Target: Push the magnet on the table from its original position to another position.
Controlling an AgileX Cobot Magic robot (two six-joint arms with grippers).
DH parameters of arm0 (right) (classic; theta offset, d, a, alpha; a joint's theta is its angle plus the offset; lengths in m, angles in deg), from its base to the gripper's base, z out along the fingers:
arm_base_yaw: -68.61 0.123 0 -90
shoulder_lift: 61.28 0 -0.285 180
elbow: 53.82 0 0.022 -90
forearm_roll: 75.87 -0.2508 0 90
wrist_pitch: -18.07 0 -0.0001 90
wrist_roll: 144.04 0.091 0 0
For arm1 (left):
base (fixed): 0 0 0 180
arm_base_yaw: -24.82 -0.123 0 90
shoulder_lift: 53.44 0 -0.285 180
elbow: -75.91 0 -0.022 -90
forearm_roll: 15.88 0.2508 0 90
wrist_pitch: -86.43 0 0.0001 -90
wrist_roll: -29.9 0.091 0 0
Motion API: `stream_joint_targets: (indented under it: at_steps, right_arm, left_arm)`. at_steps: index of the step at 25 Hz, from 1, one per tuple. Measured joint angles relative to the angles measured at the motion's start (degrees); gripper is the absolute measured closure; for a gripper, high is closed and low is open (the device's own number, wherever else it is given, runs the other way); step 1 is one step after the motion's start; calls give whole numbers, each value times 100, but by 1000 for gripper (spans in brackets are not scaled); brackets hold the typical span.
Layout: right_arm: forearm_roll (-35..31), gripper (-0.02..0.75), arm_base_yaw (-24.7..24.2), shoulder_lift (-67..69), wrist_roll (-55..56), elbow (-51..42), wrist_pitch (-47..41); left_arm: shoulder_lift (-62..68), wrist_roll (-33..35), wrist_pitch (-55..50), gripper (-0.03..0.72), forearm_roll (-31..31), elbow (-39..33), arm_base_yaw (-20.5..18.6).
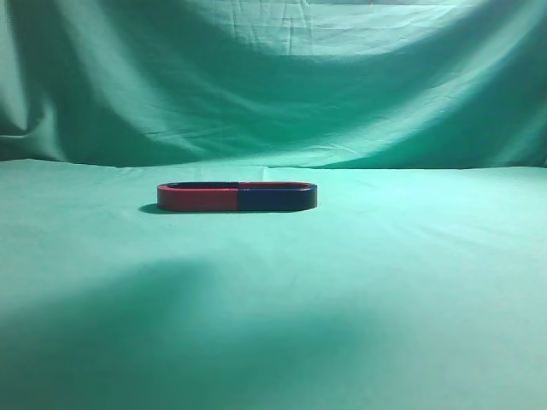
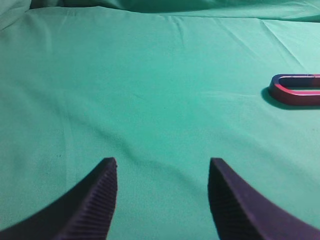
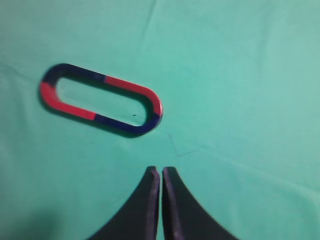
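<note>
We find no legible text, label, brand, number or sign on any surface in these views.

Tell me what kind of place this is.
Probably a staged robot test bench or lab: plain green cloth covers the table and hangs as a backdrop, and only two U-shaped magnets joined into an oval lie there.

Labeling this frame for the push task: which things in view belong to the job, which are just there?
Job:
- navy-fronted magnet, joined end to end with its twin
- table, green cloth
- right gripper, closed, just short of the magnets

Not in play:
- red-fronted magnet
- left gripper, open, off to the side
- backdrop
</note>
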Motion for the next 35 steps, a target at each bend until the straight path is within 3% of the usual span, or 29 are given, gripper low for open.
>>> stream_joint_targets:
  at_steps: [5, 26, 31, 35]
  right_arm:
    - [0, 738, 0, -1294, 75, -524, -128]
    - [9, 738, 0, -6813, -103, -4799, 1038]
    - [71, 738, 0, -7691, -92, -5709, 1806]
    - [549, 738, 0, -8305, -92, -6568, 2567]
  left_arm:
    - [0, 0, 0, 316, 0, 0, 0]
    - [0, 0, 0, 316, 0, 0, 0]
    - [0, 0, 0, 316, 0, 0, 0]
    - [0, 0, 0, 316, 0, 0, 0]
